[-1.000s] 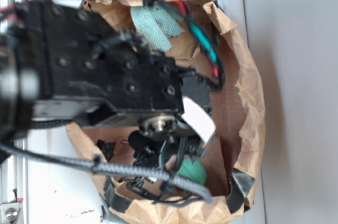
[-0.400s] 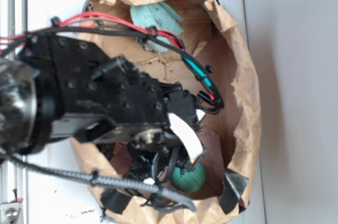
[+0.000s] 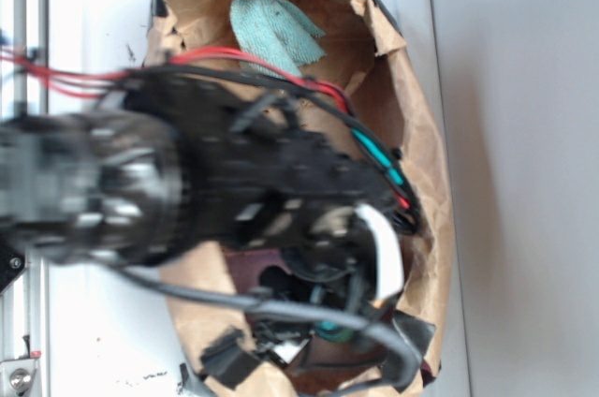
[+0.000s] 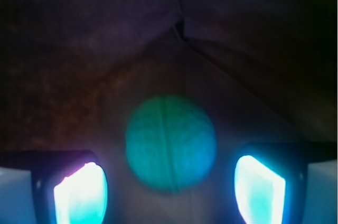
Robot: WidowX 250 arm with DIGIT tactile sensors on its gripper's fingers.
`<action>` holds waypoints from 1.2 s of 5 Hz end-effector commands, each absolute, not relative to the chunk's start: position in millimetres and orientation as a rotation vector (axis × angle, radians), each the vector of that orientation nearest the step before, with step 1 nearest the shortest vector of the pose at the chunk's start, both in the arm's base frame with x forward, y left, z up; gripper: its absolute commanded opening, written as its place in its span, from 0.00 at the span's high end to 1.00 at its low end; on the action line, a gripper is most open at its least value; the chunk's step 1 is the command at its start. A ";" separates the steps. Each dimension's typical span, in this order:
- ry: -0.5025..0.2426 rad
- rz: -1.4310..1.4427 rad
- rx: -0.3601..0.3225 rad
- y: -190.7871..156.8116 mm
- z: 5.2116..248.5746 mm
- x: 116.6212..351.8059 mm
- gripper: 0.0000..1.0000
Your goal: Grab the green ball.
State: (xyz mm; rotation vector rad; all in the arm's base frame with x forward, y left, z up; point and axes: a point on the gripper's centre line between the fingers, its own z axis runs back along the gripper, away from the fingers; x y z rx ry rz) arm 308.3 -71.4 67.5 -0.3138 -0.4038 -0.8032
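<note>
In the wrist view the green ball lies on the dim brown floor of a paper bag, round with a faint seam down its middle. My gripper is open. Its two glowing fingertips stand left and right of the ball, with a gap on each side and no contact. The ball sits just ahead of the tips. In the exterior view my black arm reaches into the bag and covers nearly all of the ball; only a teal-green sliver shows under the cables.
The brown paper bag has crumpled upright walls around the arm. A pale teal cloth lies at its far end. Creased bag walls rise just behind the ball. Red and black cables loop over the arm.
The arm has swung lower and further right into the bag. The green ball, plainly visible in the exterior view before, is now almost fully covered by the wrist and cables.
</note>
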 end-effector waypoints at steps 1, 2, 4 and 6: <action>-0.433 -0.868 -0.327 -87.2 70.3 316.9 0.00; -0.403 -0.884 -0.293 -92.2 51.8 312.2 0.00; -0.407 -0.838 -0.297 -82.0 43.5 317.8 1.00; -0.442 -0.798 -0.356 -62.9 68.1 319.1 1.00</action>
